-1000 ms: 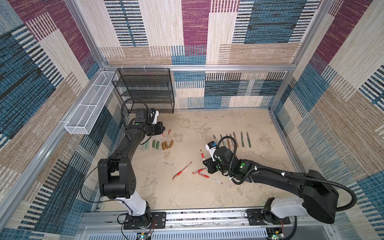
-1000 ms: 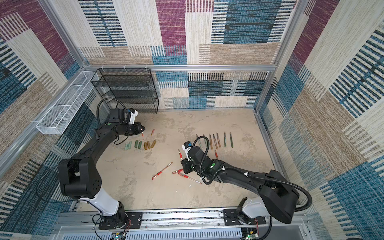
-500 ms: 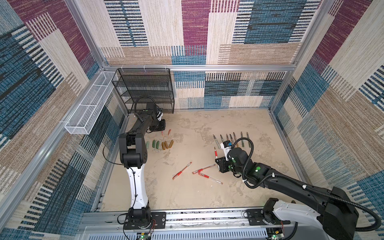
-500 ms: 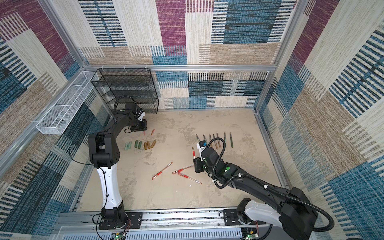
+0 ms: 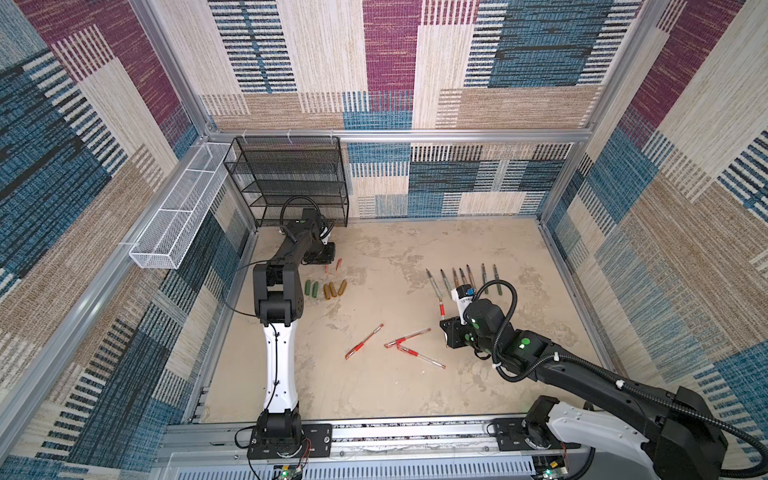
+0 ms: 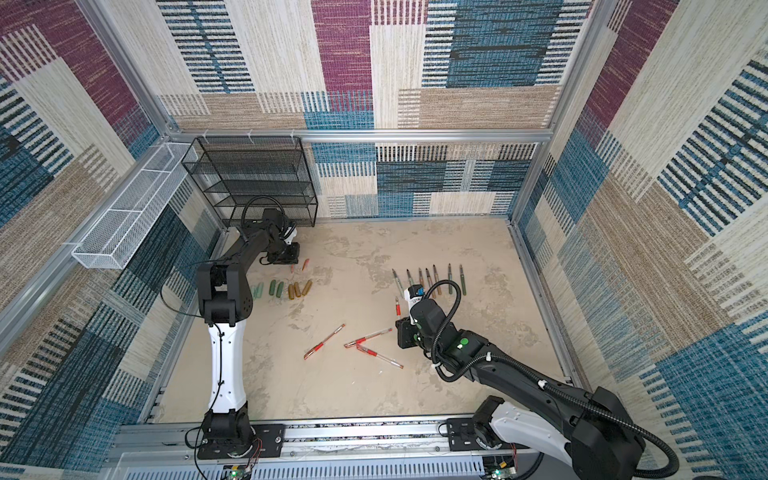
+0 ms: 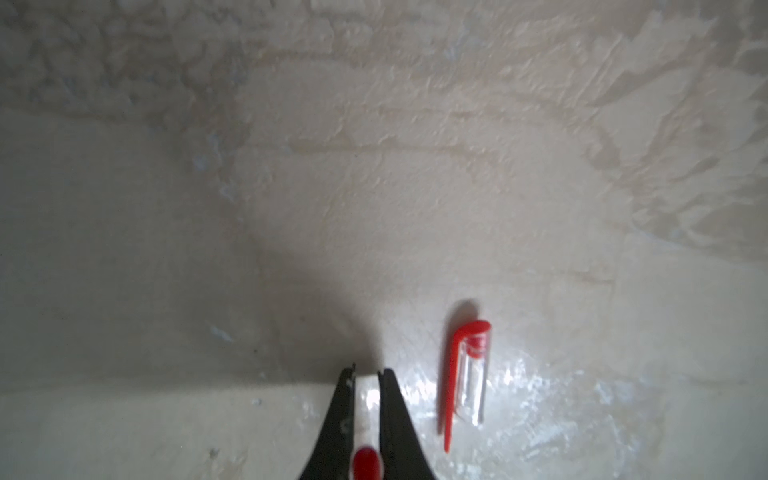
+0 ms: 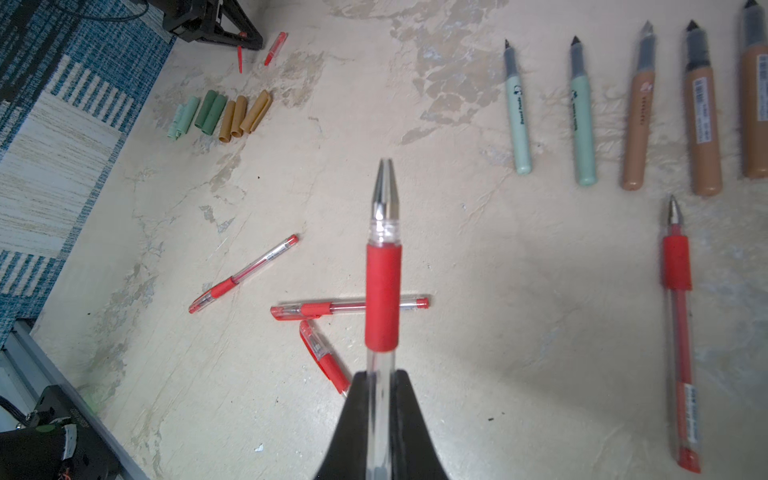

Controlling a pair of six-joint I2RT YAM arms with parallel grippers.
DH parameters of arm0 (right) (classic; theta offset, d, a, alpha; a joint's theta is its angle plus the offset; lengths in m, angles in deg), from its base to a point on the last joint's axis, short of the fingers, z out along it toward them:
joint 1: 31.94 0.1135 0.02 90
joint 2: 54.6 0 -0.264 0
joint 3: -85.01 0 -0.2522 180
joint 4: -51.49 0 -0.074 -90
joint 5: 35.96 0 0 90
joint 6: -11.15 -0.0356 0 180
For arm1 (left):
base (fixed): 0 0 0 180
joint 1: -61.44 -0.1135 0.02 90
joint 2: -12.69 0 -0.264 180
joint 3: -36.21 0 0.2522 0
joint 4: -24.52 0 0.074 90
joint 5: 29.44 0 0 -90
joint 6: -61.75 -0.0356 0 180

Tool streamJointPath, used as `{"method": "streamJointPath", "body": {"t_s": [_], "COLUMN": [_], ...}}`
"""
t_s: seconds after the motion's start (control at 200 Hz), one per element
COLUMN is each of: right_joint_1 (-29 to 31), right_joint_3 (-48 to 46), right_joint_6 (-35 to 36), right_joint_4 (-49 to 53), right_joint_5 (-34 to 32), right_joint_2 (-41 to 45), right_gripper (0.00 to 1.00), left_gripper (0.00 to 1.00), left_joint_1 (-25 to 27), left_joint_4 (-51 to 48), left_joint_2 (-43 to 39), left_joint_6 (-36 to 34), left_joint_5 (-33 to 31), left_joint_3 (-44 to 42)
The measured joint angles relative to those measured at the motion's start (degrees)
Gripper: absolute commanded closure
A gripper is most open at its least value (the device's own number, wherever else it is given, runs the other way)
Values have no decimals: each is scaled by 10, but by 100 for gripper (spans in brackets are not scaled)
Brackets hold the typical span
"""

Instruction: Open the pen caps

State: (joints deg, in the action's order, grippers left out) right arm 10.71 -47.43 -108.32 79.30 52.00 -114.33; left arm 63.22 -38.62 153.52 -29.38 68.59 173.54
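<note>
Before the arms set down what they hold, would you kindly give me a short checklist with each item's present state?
1. Right gripper shut on the uncapped clear gel pen with red grip: ok.
2. Left gripper shut on the clear, red-ended plastic cap: ok.
3. Bare beige table free beside the loose red-clip cap: ok.
4. Free spot beside the uncapped red pen lying near the marker row: ok.
5. Held cap's height above the table: cannot tell.
6. All caps off: not ok, three capped red pens lie unopened.

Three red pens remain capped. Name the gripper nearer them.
Right. The right gripper, gripping a pen barrel, is beside the capped pens; the left gripper, gripping a cap, is far off.
</note>
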Motion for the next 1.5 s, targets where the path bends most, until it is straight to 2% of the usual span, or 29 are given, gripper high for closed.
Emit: {"method": "streamJointPath", "body": {"t_s": [0.301, 0.596, 0.776, 1.022, 1.307, 1.503], "right_joint_1": [-17, -67, -99, -134, -157, -174], "right_joint_3": [3, 0, -7, -8, 14, 22], "right_joint_6": [-2, 5, 19, 39, 64, 75], "right_joint_4": [14, 32, 30, 19, 11, 11], "right_joint_5": [-1, 6, 31, 55, 70, 76], "right_joint_2": [-12, -27, -43, -86, -145, -180], "right_gripper": [95, 94, 94, 93, 93, 92], "left_gripper": [71, 61, 60, 57, 36, 29], "left_joint_1": [3, 16, 22, 22, 23, 22], "left_joint_4": [-6, -8, 8, 59, 130, 165], "left_joint_2": [-8, -98, -214, -414, -619, -732], "left_joint_6": [-1, 7, 18, 49, 54, 42], "left_joint_5": [-3, -1, 17, 59, 90, 90], "left_joint_3": [-2, -55, -146, -334, -524, -627]}}
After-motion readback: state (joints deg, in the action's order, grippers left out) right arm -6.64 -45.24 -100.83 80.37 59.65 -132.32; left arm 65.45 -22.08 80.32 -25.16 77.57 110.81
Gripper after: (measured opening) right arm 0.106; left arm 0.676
